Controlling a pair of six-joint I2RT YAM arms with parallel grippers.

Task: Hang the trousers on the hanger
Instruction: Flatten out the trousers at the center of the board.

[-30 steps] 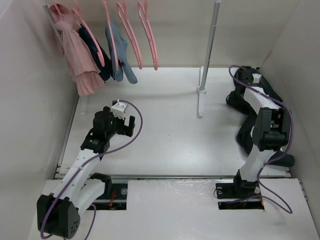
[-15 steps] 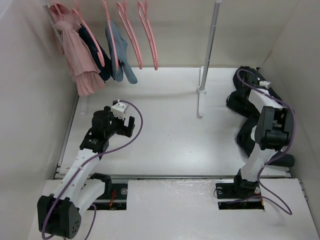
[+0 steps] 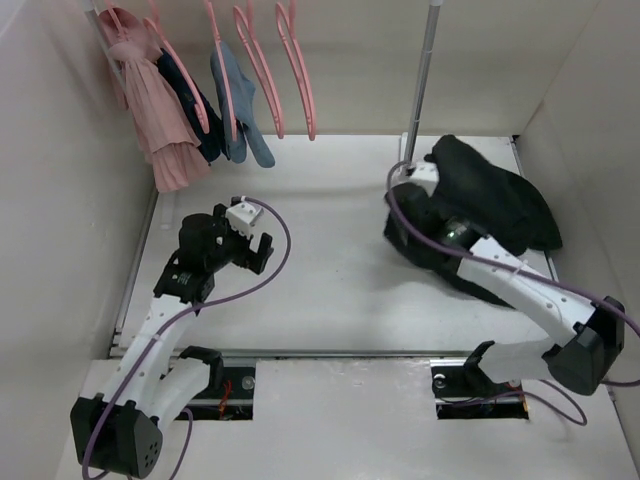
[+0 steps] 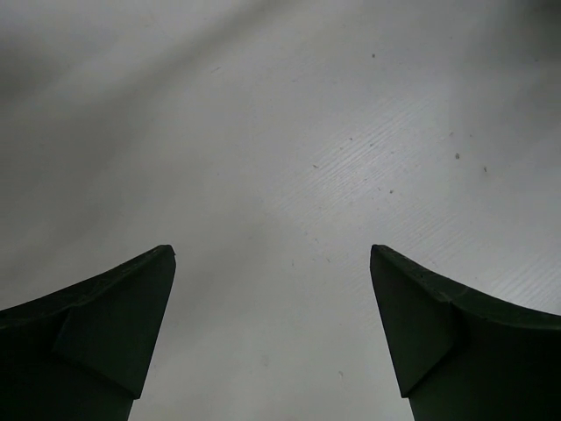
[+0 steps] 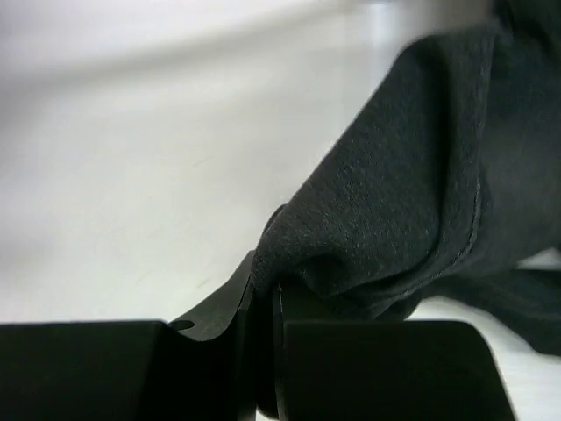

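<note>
– Black trousers (image 3: 495, 205): where are they, and who has them?

– Being lifted off the table (image 3: 330, 270), far right, just beside the pole (image 3: 422, 70). The right gripper (image 5: 267, 294) is clamped on a fold at the cloth's left edge. The wrist view shows cloth bunched between the closed jaws.

– Why that edge?

– My read: it's the nearest free fold, and pulling from there brings the cloth toward the middle, where both arms reach. Can't tell if it's waistband or hem.

– Left gripper (image 4: 272, 259)?

– Spread wide, empty, hovering over bare table on the left. Looks parked clear, free to take the hanger or a second corner.

– Hanger (image 3: 303, 90)?

– Pink, bare, hanging at the back left, well apart from the trousers. A second hanger (image 3: 261, 75) beside it is also bare. Further left hang a blue-grey piece (image 3: 240, 110), a navy piece (image 3: 200, 110) and a pink dress (image 3: 160, 120).

– Risk?

– It's a single pinch on soft cloth, so the rest will trail and may slip. It needs spreading before it can go over the bar. Early stage, I'd say.
</note>
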